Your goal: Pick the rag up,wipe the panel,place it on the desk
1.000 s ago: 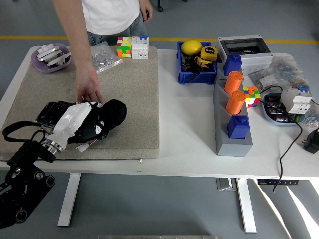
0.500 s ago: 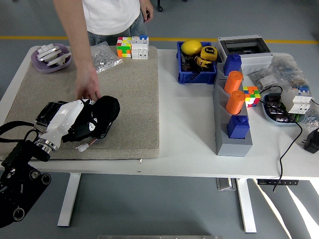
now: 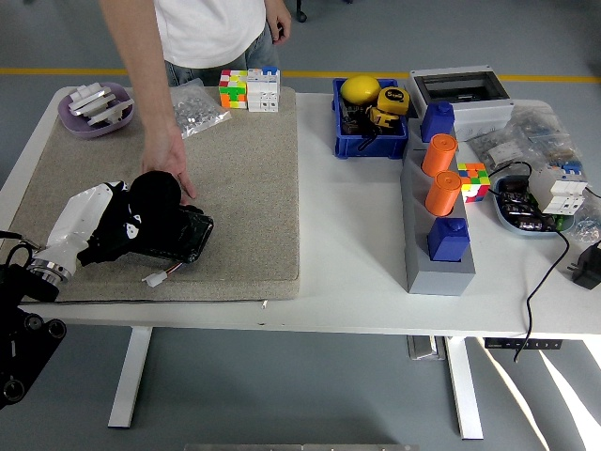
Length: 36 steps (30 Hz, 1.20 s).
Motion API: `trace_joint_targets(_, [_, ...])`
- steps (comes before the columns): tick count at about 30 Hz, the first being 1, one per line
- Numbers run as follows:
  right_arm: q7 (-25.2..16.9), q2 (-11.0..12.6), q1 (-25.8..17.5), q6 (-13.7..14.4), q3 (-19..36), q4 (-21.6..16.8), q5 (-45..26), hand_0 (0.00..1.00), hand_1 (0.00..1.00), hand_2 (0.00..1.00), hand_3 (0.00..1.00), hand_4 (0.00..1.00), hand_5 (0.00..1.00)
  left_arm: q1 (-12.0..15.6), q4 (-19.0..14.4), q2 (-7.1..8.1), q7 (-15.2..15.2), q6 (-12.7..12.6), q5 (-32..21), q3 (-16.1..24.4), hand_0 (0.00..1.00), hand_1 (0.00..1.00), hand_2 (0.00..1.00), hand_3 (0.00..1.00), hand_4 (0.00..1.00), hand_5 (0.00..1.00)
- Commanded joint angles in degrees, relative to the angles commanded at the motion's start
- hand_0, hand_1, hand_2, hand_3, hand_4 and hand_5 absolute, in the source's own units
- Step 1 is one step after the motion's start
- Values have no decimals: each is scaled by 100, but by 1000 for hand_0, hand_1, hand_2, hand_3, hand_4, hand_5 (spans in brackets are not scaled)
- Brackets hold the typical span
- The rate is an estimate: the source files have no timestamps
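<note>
Gripping the black rag (image 3: 150, 202), apparently, left hand (image 3: 113, 230) presses it on the panel (image 3: 183, 240); blue bin (image 3: 371, 141) holds tools

You are looking at a lab or workshop: a white height-adjustable worktop (image 3: 357, 282) on a grey floor with a yellow line (image 3: 394, 75), a blue parts bin (image 3: 370, 137), an electrical enclosure (image 3: 460, 92), circuit breakers (image 3: 563, 193) and bagged hardware (image 3: 195, 108).

Matt black cloth rag (image 3: 150, 199), glossy black panel (image 3: 178, 237), rough beige felt mat (image 3: 239, 188)
</note>
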<state>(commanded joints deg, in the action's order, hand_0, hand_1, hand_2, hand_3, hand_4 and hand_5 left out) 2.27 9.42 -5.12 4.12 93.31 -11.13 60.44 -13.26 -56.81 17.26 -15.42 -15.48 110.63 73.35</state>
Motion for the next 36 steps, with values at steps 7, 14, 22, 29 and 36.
trace_joint_targets(7, [12,-2,-12,-28,-39,22,-42,771,633,676,563,966,468,-113,397,130,-120,-7,-170,251,274,183,544,366,4,2])
trace_joint_targets(14, [16,-3,0,-38,-38,24,-23,771,633,676,563,968,469,-245,670,223,-163,-23,-140,483,274,184,544,367,4,2])
trace_joint_targets(22, [16,0,0,-33,-44,23,-22,771,634,676,564,968,469,-308,867,293,-182,-16,-100,623,274,185,541,369,10,2])
trace_joint_targets(29, [10,-3,-1,-29,-76,0,-34,771,633,677,565,970,470,-286,820,277,-186,-19,-81,595,275,187,542,371,13,2])
trace_joint_targets(36, [10,2,-16,-27,-65,-5,-22,771,633,676,565,972,471,-142,339,214,-132,-30,-21,398,275,186,539,370,9,2])
